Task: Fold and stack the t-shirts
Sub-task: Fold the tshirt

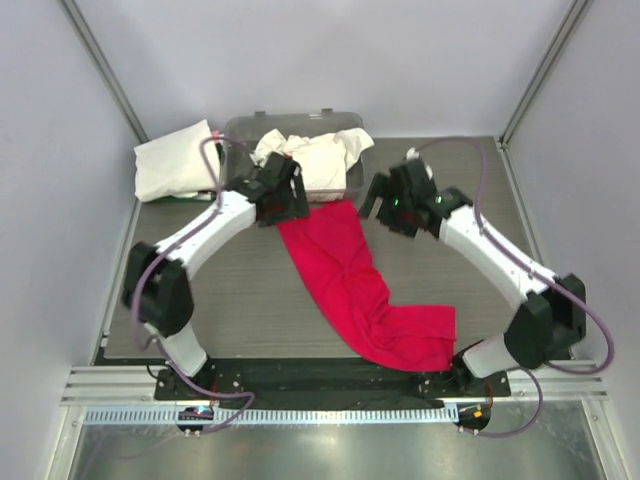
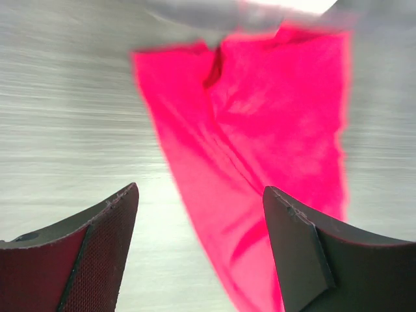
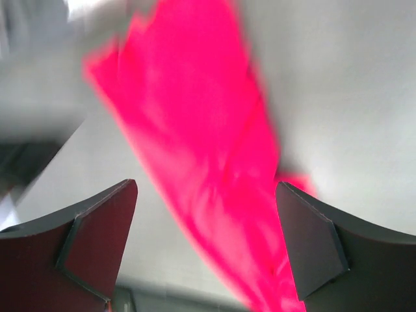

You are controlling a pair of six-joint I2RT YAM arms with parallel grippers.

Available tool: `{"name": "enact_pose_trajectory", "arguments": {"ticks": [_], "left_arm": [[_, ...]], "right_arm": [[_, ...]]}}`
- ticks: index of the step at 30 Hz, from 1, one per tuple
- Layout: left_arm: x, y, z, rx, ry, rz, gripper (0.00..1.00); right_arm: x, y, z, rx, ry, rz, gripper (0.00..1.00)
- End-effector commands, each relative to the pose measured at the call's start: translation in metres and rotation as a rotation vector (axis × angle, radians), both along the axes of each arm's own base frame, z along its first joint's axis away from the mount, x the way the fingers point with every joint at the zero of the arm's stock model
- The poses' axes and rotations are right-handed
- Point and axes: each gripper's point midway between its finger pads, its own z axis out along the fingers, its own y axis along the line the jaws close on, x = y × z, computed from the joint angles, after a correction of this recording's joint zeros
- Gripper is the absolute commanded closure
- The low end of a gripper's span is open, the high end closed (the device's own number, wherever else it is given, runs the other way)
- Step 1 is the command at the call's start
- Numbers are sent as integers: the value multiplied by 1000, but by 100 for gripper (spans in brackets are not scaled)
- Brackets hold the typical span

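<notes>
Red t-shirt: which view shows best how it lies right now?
Top external: the whole red t-shirt shows, strung out from the tub toward the near edge. Both wrist views catch only blurred stretches of it.

Grey wood-grain table (image 1: 250, 290), pale walls (image 1: 330, 60)

two white arms (image 1: 205, 235) with black joints (image 1: 165, 295), purple cables (image 1: 455, 140) and dark, wedge-shaped gripper fingers (image 2: 97, 260).

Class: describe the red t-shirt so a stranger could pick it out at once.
On the grey table, look just in front of the clear tub at the far edge. A long crumpled cloth trails from there toward the right arm's base: the red t-shirt. It alone is crimson; the other shirts are white.
</notes>
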Motion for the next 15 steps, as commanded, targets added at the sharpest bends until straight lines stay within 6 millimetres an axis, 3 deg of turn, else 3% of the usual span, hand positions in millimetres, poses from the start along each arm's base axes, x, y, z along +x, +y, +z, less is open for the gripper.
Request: {"name": "enact_pose_trajectory", "arguments": {"ticks": [1,2,3,4,5,6,7,8,11,14,15], "left_arm": [[-26,40,57,6,-97,-18,21],[-35,45,61,17,-100,-38,22],[-50,54,63,19,-98,-42,22],[-62,61,62,27,-79,-45,22],[-70,65,62,24,-75,-43,22],[-88,74,61,15,-77,-38,22],[-99,77,60,-1,-66,-36,22],[-110,78,58,-33,-56,-15,23],[-147,85,53,-130,-68,-2,23],[-174,98,48,-176,-92,36,24],[-178,103,47,-171,-97,51,24]], "right_arm": [[58,-20,-11,-146,-9,36,7],[84,-18,10,-135,-63,21,7],[99,-15,3,-154,-57,35,7],[116,-12,-25,-180,-8,37,7],[139,-8,-16,-172,-42,30,7],[151,-6,-23,-176,-40,34,8],[163,-3,-58,-207,12,52,9],[184,3,-48,-198,-35,48,9],[219,5,-68,-219,-34,30,13],[237,-3,-80,-250,-39,2,37],[240,-6,-79,-265,-48,-9,58]]}}
